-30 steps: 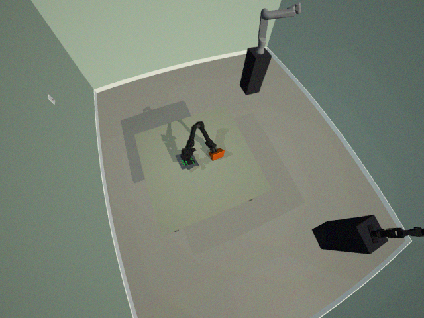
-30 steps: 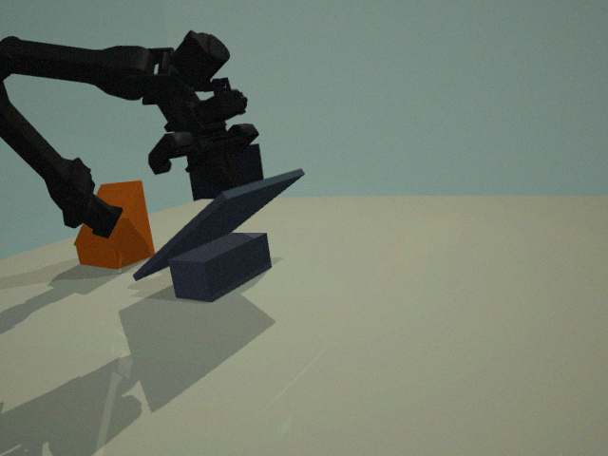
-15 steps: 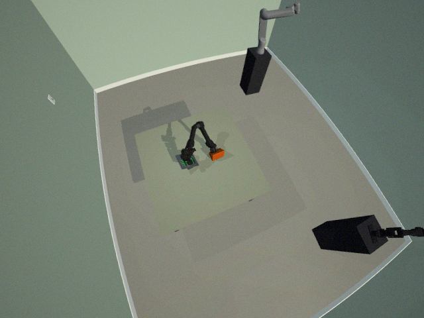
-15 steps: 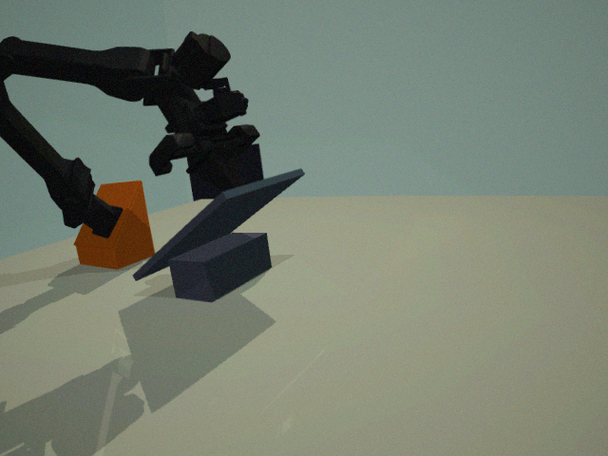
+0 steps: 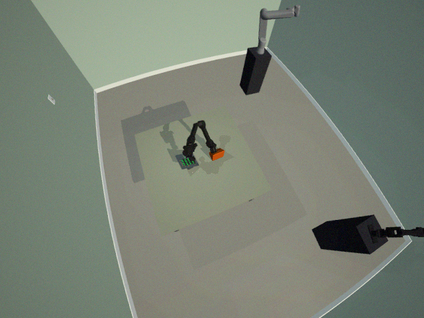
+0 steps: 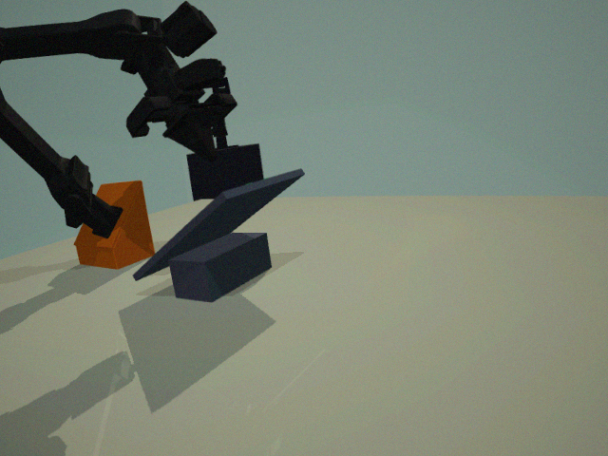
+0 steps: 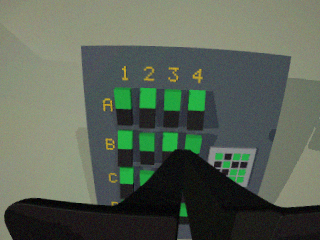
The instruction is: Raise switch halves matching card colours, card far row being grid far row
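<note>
The tilted blue-grey panel (image 5: 195,164) (image 6: 220,211) (image 7: 250,100) bears the switch grid. In the wrist view, switches such as A1 (image 7: 123,100), A4 (image 7: 196,101) and B1 (image 7: 125,141) show green far halves and dark near halves; which halves are raised is hard to tell. My gripper (image 6: 213,157) (image 7: 181,157) is shut and empty, with its tips above the panel, overlapping the near part of B4 (image 7: 193,143). It hides much of rows C and D. The card (image 7: 232,160) shows green, dark, green, green in its far row, then dark, green, dark, dark; its nearer rows are partly hidden.
A blue-grey block (image 6: 220,265) sits under the panel. The orange base (image 5: 216,155) (image 6: 129,206) carries my arm. Black pedestals (image 5: 255,71) (image 5: 342,236) with other arms stand farther away, at the upper right and lower right of the top view.
</note>
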### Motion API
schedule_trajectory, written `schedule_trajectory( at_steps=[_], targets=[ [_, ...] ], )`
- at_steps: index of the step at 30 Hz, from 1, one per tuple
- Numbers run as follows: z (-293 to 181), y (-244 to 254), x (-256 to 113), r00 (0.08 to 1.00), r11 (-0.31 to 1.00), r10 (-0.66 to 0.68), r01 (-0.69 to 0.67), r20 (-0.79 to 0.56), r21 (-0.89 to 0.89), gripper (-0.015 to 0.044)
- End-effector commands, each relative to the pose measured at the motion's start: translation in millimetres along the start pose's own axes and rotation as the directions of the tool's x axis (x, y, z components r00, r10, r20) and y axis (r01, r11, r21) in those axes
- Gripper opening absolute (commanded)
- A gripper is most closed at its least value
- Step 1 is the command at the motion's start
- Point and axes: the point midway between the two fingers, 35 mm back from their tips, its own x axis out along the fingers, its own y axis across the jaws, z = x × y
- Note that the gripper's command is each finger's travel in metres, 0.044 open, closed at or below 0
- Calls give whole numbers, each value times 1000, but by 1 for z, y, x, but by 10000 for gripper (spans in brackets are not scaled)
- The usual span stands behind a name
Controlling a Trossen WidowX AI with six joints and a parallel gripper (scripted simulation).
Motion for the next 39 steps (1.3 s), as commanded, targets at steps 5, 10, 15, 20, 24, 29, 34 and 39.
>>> schedule_trajectory(
  at_steps=[5,10,15,20,24,29,34,39],
  targets=[
    [0,-15,7,1000,1000,-4,4,5,8,0],
    [-1,-16,33,1000,1000,-7,7,27,9,0],
    [-1,-17,38,1000,1000,-7,7,27,9,0],
    [-1,-17,44,1000,1000,-8,8,27,9,0],
    [-1,-17,47,1000,1000,-8,7,27,9,0],
    [-1,-17,55,1000,1000,-8,8,27,9,0],
    [-1,-17,57,1000,1000,-8,8,27,9,0],
    [-1,-17,57,1000,1000,-8,8,27,9,0]
  ],
)
